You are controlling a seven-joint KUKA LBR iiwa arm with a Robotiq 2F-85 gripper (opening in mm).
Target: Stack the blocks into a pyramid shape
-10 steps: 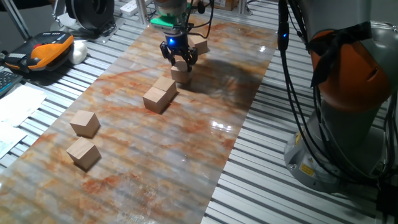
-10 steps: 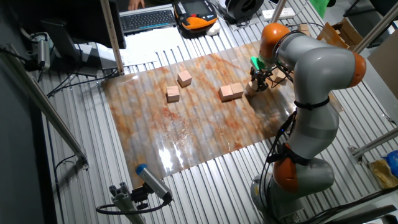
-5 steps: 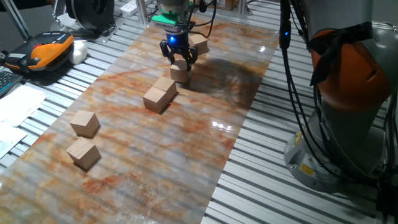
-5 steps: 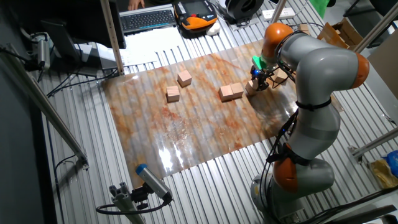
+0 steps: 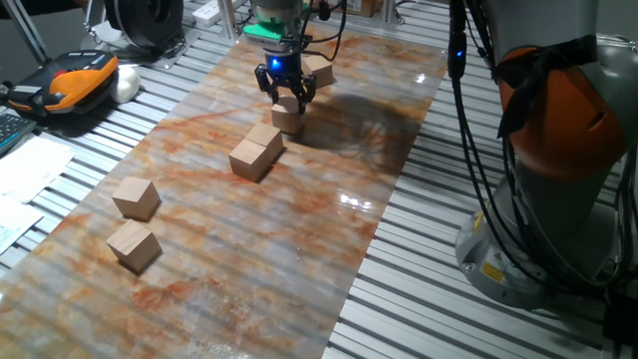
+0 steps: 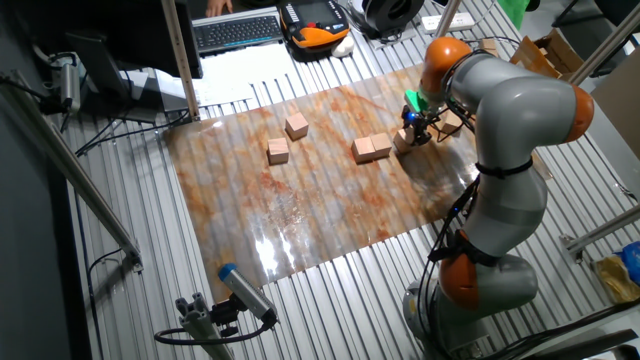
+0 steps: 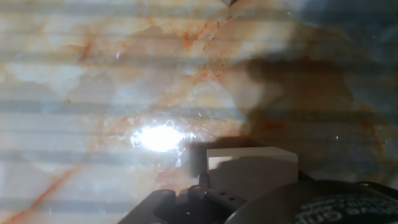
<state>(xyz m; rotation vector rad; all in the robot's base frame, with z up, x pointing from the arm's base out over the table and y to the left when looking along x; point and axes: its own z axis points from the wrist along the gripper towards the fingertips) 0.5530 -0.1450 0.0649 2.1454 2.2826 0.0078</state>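
two loose light tan wooden cubes (image 5: 133, 221) sit nearest on the marbled counter (image 5: 299, 229), then a touching pair (image 5: 255, 151). farther off, the black pincer (image 5: 287, 97) is clamped on another cube (image 5: 289, 118): light, rigid, smooth-sided, likely best squeezed across flat opposite faces. it's barely moved since half a second ago.

The bench (image 6: 120, 200) is built of grey slatted metal rails, and a glossy marble-patterned sheet (image 5: 239, 229) in grey, cream and rust is laid over its middle. Overhead light is mirrored on the sheet as a bright glare spot (image 7: 158, 138). A black keyboard (image 6: 237, 30) and an orange-and-black handheld pendant (image 5: 75, 85) are seen near the bench's edge. White papers (image 5: 30, 165) are spread beside them.
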